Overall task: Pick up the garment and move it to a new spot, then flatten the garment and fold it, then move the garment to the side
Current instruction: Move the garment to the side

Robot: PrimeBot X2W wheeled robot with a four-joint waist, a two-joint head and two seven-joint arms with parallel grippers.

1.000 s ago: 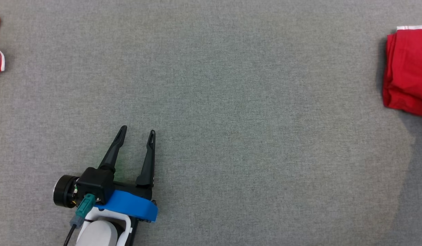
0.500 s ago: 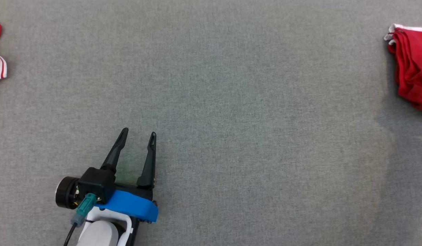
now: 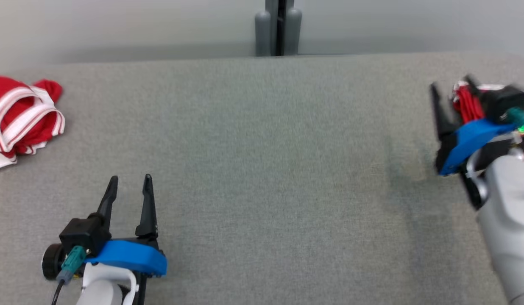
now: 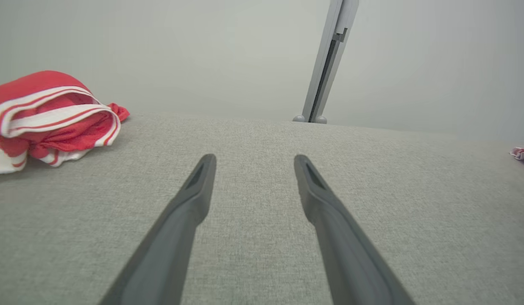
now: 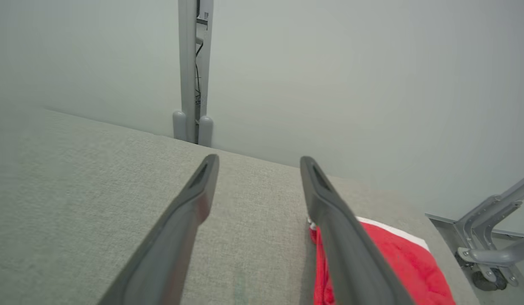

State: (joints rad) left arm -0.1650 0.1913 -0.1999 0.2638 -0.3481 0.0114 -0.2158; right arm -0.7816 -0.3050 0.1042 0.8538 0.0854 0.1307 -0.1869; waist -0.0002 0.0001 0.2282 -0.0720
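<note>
The folded red garment (image 5: 389,262) is seen at the right edge of the grey table (image 3: 262,169), close by the right gripper (image 5: 258,161), which is spread wide and empty. The left gripper (image 3: 130,181) is held open too.

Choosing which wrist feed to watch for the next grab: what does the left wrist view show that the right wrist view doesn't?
Left wrist view's own: the crumpled red-and-white striped garment, ahead-left of the open left tool. Right wrist view's own: the open right tool and a grey metal frame at lower right. Shared: the grey table, the upright post, and the folded red garment, just a sliver in the left wrist view.
</note>
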